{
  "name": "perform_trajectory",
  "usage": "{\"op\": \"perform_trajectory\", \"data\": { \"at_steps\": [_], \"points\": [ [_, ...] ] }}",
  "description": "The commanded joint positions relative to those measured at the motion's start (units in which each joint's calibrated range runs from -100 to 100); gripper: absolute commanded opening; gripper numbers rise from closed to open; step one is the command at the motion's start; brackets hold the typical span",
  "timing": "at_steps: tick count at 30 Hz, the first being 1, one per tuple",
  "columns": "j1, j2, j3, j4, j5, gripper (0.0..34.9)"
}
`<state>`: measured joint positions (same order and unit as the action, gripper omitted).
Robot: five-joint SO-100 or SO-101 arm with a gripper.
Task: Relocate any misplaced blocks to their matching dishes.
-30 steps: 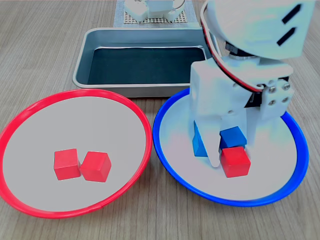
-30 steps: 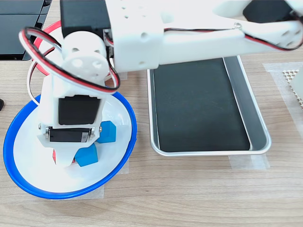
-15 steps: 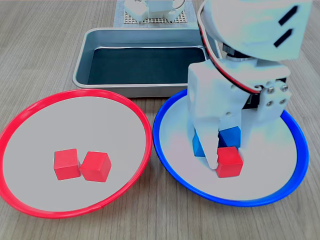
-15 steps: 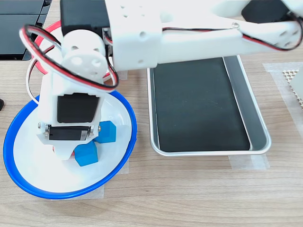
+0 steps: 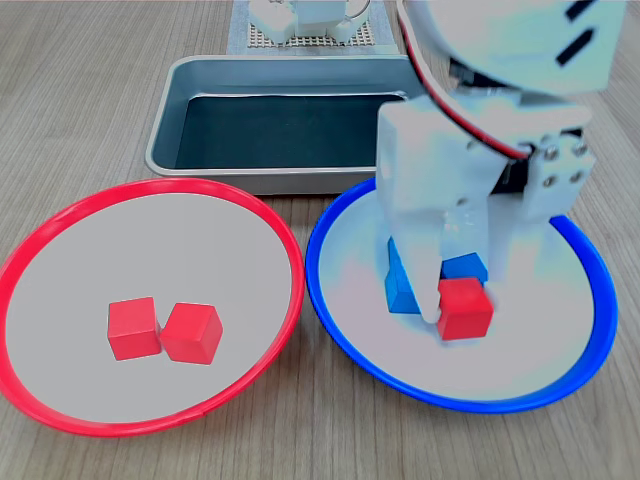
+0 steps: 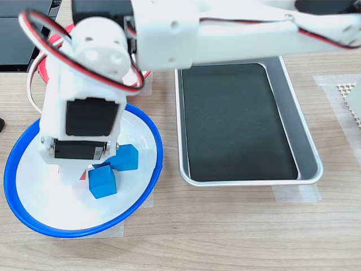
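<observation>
gripping red block (image 5: 465, 309), tool (image 5: 455, 305) sits over blue-rim dish (image 5: 345, 330).

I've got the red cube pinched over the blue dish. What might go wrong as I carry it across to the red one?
1. The hand grips the red cube near its fingertips, so it may slip out in transit.
2. Three blue cubes sit close beside the grip; a low sideways sweep could knock them.
3. The red dish already holds two red cubes near its middle; dropping there could scatter them.
</observation>
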<state>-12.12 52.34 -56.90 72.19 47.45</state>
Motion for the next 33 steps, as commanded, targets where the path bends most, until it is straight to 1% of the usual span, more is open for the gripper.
{"op": "perform_trajectory", "data": {
  "at_steps": [1,7,10,13,17,25,28,33],
  "points": [
    [2.2,-13.8,6.2,-0.3,-1.1,0.3],
    [7.7,-28.3,22.3,-1.4,-0.5,0.3],
    [11.4,-35.5,33.5,-5.2,0.4,0.3],
    [14.8,-41.0,44.4,-11.2,1.0,0.3],
    [17.9,-44.6,54.3,-17.3,0.9,0.3],
    [20.8,-43.1,63.0,-26.3,0.4,0.3],
    [21.4,-40.4,62.1,-27.1,0.3,0.3],
    [22.4,-34.9,57.2,-26.4,0.3,0.3]
  ]
}}
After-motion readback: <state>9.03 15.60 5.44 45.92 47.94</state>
